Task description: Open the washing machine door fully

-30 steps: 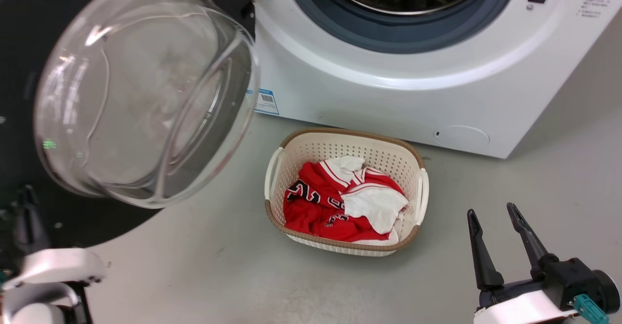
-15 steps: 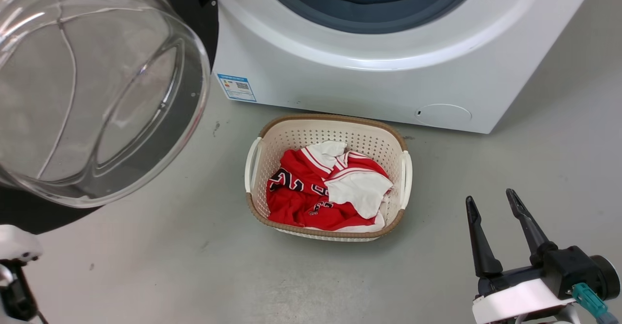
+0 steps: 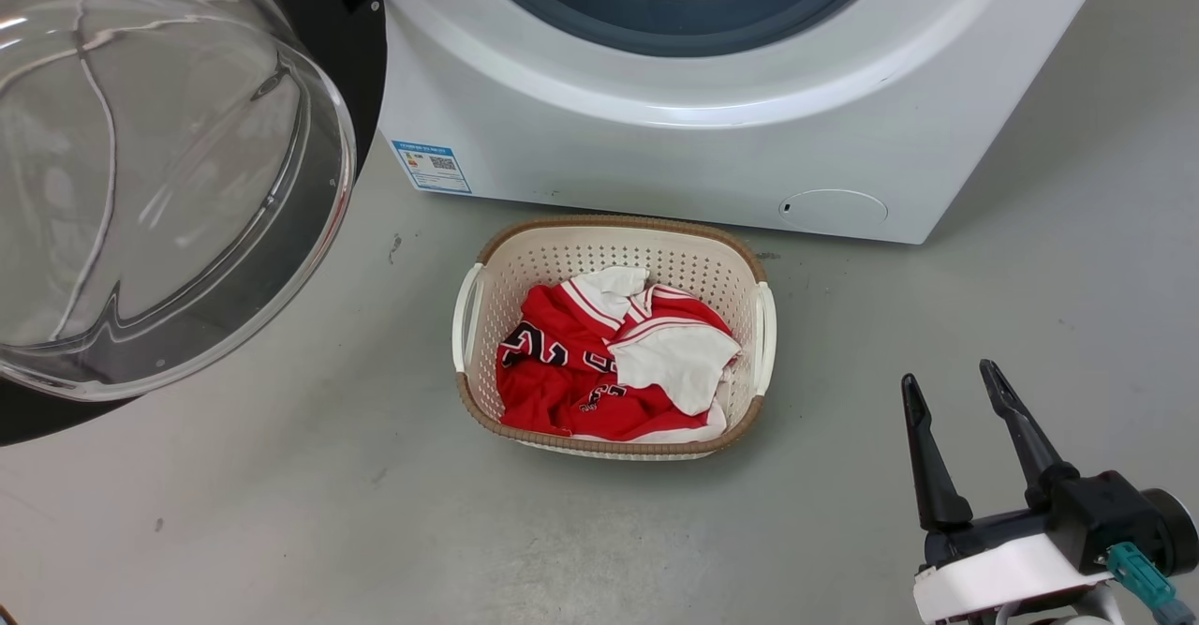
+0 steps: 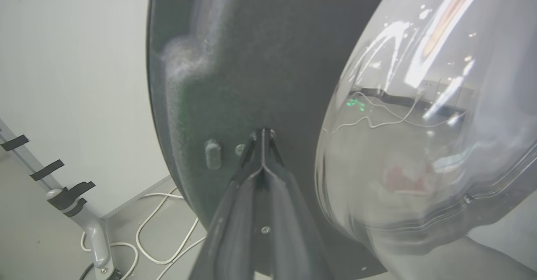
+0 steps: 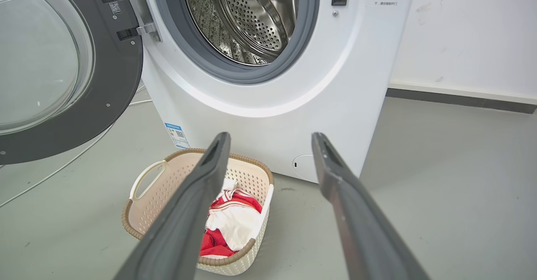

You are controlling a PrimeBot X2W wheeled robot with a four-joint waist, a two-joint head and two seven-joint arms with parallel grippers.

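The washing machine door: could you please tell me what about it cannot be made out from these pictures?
Door, head view: its left and top parts are cut off by the frame edges.
Door's outer face: turned away from every camera.
Left end effector, left wrist view: shut tips by the door's black panel; contact cannot be told.
Label, head view: print too small to read.
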